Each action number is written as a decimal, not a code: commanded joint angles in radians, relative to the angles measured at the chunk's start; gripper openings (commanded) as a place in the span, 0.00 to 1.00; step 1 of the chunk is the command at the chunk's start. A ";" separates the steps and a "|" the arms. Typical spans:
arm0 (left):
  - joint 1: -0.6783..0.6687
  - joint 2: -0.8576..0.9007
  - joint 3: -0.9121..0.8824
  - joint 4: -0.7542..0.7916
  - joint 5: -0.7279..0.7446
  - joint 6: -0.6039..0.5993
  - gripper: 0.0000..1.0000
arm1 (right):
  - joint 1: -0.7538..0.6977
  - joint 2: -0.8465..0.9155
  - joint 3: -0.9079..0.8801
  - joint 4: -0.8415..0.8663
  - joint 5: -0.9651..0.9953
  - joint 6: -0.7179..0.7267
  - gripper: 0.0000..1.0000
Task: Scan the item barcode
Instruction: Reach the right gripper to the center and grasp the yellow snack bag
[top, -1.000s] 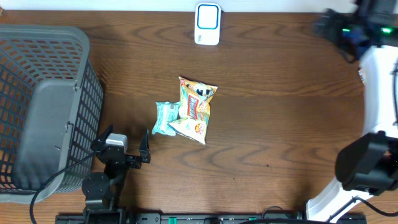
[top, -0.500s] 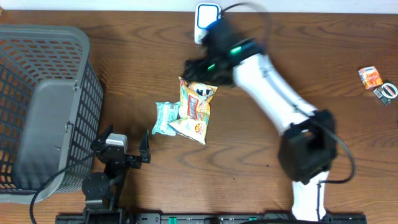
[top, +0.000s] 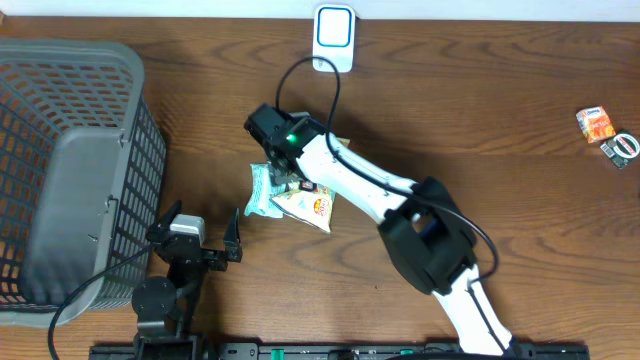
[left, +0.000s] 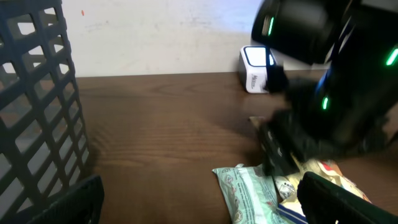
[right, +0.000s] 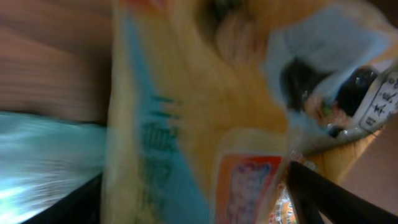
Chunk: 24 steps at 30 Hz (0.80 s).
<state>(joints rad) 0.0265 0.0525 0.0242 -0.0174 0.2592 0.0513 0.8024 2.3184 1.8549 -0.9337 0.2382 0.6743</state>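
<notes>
A yellow and orange snack bag (top: 320, 200) lies mid-table, partly overlapping a teal packet (top: 262, 190) on its left. My right gripper (top: 284, 168) is down on this pile. In the blurred right wrist view the yellow bag (right: 205, 124) fills the space between the dark fingers, and the right gripper (right: 199, 199) is open, straddling it. A white and blue scanner (top: 333, 38) stands at the far edge. My left gripper (top: 205, 240) rests open near the front left, nothing in it. The left wrist view shows the teal packet (left: 249, 193) ahead of the left gripper (left: 202, 211).
A grey mesh basket (top: 60, 170) fills the left side, its wall close to the left arm (left: 37, 106). Small items (top: 596, 122) and a ring-shaped thing (top: 625, 145) lie at the far right. The right arm (top: 400, 195) stretches across the table's middle.
The right arm has swung from the far right across the table and come down onto the snack pile. Its jaws have narrowed a little. The left arm has not moved.
</notes>
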 joint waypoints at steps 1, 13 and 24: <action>0.005 -0.003 -0.020 -0.027 0.009 -0.005 0.98 | 0.007 0.039 -0.005 -0.084 0.115 0.107 0.66; 0.005 -0.003 -0.020 -0.027 0.009 -0.005 0.98 | -0.027 -0.047 0.103 -0.283 -0.040 -0.092 0.01; 0.005 -0.003 -0.020 -0.027 0.009 -0.005 0.98 | -0.215 -0.206 0.141 -0.475 -1.050 -1.110 0.01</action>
<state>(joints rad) 0.0265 0.0525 0.0242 -0.0174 0.2596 0.0517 0.6460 2.1487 1.9827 -1.3376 -0.3607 0.0174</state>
